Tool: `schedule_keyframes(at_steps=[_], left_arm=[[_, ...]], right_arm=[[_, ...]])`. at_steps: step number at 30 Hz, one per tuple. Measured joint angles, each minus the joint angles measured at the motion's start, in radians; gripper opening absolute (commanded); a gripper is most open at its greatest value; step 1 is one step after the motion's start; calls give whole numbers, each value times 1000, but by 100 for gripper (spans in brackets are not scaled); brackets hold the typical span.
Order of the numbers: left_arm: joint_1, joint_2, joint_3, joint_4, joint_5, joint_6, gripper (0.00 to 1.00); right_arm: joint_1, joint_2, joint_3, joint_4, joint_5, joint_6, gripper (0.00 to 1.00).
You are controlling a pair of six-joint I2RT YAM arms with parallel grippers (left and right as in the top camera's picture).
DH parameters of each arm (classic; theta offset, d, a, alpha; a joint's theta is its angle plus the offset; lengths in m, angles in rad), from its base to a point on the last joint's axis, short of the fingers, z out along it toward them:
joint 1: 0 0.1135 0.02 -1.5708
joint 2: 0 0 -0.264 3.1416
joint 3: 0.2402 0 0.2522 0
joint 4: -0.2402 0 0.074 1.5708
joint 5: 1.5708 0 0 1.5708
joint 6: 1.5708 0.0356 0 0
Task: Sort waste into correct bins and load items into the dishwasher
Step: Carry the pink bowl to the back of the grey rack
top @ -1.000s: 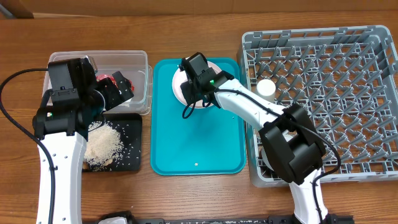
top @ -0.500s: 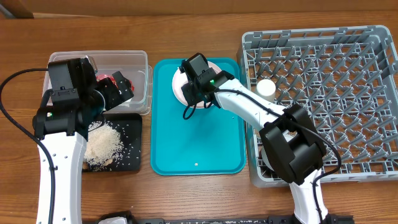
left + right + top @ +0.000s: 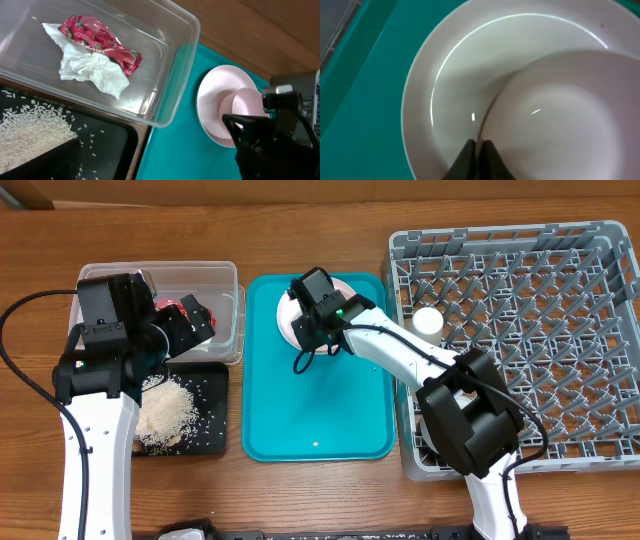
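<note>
The right fingers are drawn narrow on the rim of the pink cup. This cup lies inside the pink plate at the 12 o'clock end of the teal tray.

The step in hand is judged to be the lifting of this cup for the grey dish rack, set at 3 o'clock of the tray on the desk. The pinch is taken right at the edge, so the lift is best made slowly and straight up, without the lower plate being dragged along. Only once clear should the cup be swung toward 3 o'clock and tilted upright between pegs, away from the white cup in the rack.

The left fingers hang over the clear tub at 9 o'clock, where the red wrapper and white napkin lie. These fingers are wide open. Rice is held in the black tray at 7 o'clock.
</note>
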State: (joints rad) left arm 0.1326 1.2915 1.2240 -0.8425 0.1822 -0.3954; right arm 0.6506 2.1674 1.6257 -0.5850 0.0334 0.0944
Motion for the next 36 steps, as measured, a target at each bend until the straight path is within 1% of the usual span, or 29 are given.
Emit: schedule_keyframes(at_steps=[7,13,16,21,24,27,32,36], left_arm=[[0,0,0,0,0,0,100],[0,0,0,0,0,0,100],[0,0,0,0,0,0,100],[0,0,0,0,0,0,100],[0,0,0,0,0,0,100],[0,0,0,0,0,0,100],[0,0,0,0,0,0,100],[0,0,0,0,0,0,100]], right_arm=[[-1,-22,15,-13,4,0,4],[-1,-61,21,-116,-7,2,4],[-6,-123,21,-169,-22,2,4],[-58,-272,24,-177,-125,-9,4],[-132,-357,32,-175,-223,-15,4],[-254,-408,39,-166,-392,-23,4],[-481,-399,43,-121,-668,-31,4],[-659,-356,43,-37,-895,-35,4]])
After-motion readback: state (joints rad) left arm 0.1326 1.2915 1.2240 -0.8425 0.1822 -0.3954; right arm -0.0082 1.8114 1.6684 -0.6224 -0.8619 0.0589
